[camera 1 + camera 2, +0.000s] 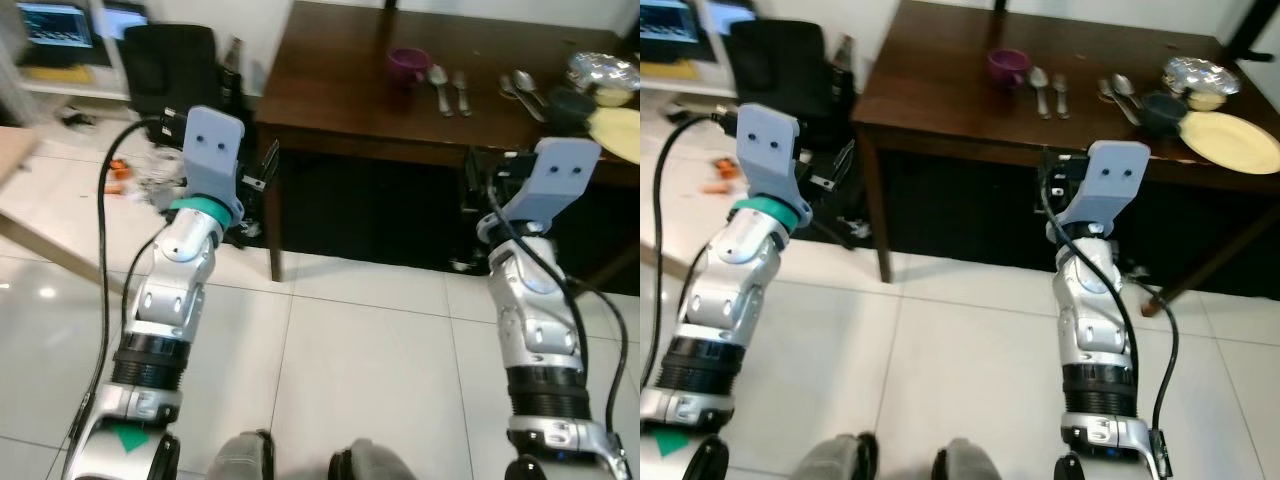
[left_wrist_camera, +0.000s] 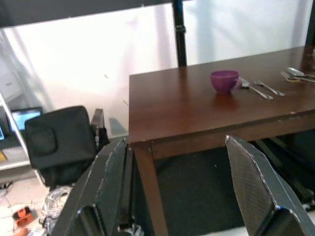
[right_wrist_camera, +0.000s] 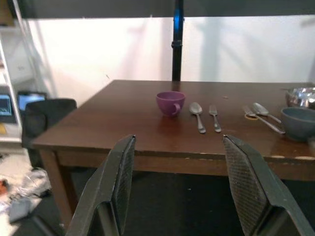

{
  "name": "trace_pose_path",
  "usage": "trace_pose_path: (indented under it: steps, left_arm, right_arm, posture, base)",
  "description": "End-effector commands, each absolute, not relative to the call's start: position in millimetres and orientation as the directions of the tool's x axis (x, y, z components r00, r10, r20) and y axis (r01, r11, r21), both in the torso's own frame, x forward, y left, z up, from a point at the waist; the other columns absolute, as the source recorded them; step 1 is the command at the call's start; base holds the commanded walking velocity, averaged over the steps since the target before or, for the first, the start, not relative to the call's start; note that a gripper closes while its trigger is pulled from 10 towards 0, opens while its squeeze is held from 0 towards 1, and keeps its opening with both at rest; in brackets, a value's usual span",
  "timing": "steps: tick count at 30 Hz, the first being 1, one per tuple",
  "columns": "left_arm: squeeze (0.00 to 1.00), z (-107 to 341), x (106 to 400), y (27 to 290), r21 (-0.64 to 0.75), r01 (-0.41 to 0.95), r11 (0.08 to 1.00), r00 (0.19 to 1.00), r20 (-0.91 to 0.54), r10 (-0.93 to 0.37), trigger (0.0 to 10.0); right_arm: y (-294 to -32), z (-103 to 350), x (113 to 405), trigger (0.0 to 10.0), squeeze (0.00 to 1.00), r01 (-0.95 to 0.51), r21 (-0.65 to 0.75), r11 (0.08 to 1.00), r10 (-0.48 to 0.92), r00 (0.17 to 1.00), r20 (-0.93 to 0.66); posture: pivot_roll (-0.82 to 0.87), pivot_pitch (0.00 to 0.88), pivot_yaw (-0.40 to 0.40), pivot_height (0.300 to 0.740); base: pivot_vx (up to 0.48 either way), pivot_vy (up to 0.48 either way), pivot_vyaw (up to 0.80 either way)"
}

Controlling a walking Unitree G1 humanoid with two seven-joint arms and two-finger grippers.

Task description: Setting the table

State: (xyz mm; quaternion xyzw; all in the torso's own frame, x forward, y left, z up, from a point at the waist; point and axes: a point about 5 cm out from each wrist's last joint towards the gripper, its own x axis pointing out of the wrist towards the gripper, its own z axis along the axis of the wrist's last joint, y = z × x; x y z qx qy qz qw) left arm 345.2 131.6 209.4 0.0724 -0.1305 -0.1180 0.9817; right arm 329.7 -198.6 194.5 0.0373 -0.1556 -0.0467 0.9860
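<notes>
Tableware lies along the dark wooden table (image 3: 123, 128) that stands against a pale wall. Nearest the table's left end sits a small purple cup (image 3: 170, 103), upright, with its handle turned toward the front right. Just to its right a spoon (image 3: 197, 114) and a fork (image 3: 214, 117) lie side by side, close but apart, handles pointing to the front edge. Further right lie two more pieces of cutlery (image 3: 261, 114), one of them a spoon, angled to each other, and beside them a dark blue bowl (image 3: 297, 122). Behind the bowl stands a shiny metal bowl (image 1: 1198, 74), and at the table's right end a pale yellow plate (image 1: 1232, 140) lies flat near the front edge. Both arms are raised in front of the table, short of its edge and touching nothing. The left gripper (image 2: 177, 196) points at the table's left corner and leg, its fingers spread wide and empty. The right gripper (image 3: 179, 189) faces the middle of the front edge, its fingers likewise wide apart and empty. Left of the table a black office chair stands by the wall, with cables and small clutter on the white tiled floor (image 1: 370, 350) near it.
</notes>
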Motion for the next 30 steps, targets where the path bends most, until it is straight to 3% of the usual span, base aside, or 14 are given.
trace_pose_path:
  steps: [1,4,30]
  left_arm:
    - [0.00,205.0,344.9,129.0,0.176,0.227,0.958,0.940,0.217,-0.262,10.0]
    - [0.00,204.8,344.7,128.7,0.175,0.229,0.958,0.940,0.215,-0.264,10.0]
    - [0.00,204.4,346.0,133.1,0.200,0.197,0.960,0.947,0.215,-0.239,10.0]
  right_arm:
    - [-205.3,194.2,328.3,10.0,0.00,0.096,0.129,0.987,-0.131,0.946,0.296]
    - [-205.2,192.8,328.9,10.0,0.00,0.087,0.125,0.988,-0.120,0.951,0.284]
    - [-200.8,199.8,330.8,10.0,0.00,0.053,0.142,0.988,-0.096,0.944,0.316]
  posture:
    - [0.04,0.002,0.008,0.740]
    - [0.04,0.000,0.007,0.740]
    - [0.05,0.000,0.010,0.740]
  base:
    - [0.000,0.000,0.00]
    - [0.000,0.000,0.00]
    - [0.000,0.000,0.80]
